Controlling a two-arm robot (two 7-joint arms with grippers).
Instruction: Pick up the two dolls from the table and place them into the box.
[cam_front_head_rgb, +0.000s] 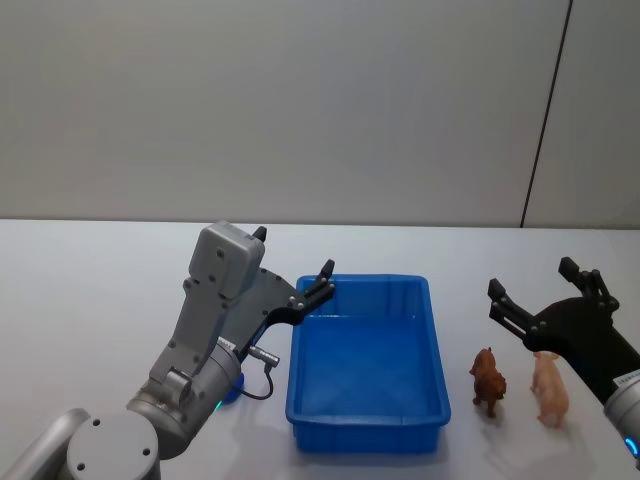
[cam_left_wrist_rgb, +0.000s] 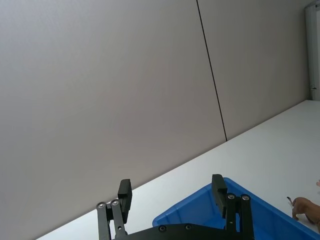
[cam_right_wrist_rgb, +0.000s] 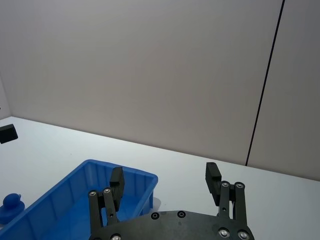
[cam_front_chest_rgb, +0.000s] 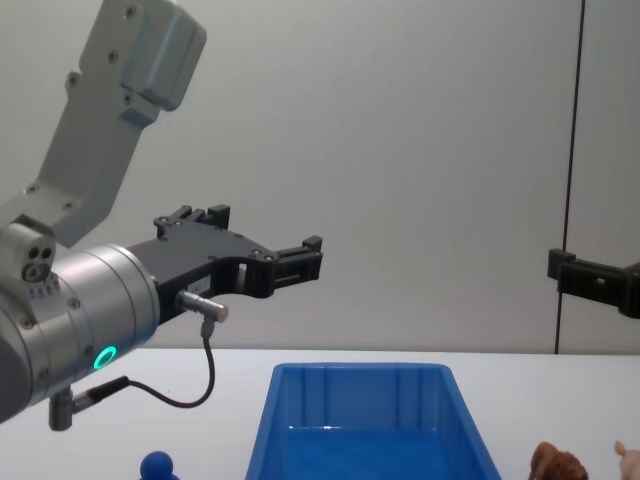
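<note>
The reddish-brown fuzzy doll (cam_front_head_rgb: 488, 380) stands on the white table (cam_front_head_rgb: 90, 300) just right of the blue box (cam_front_head_rgb: 437, 340). The small blue doll (cam_front_chest_rgb: 157, 464) sits on the table left of the box, half hidden behind my left arm in the head view. My left gripper (cam_front_head_rgb: 293, 255) hangs open and empty in the air above the box's far left corner. My right gripper (cam_front_head_rgb: 535, 280) is open and empty too, raised above and just behind the brown doll. The box (cam_front_chest_rgb: 360, 372) holds nothing.
A pale tan toy animal (cam_front_head_rgb: 550, 388) stands right of the brown doll, under my right arm. A grey wall runs behind the table. Bare tabletop stretches on the far left and behind the box.
</note>
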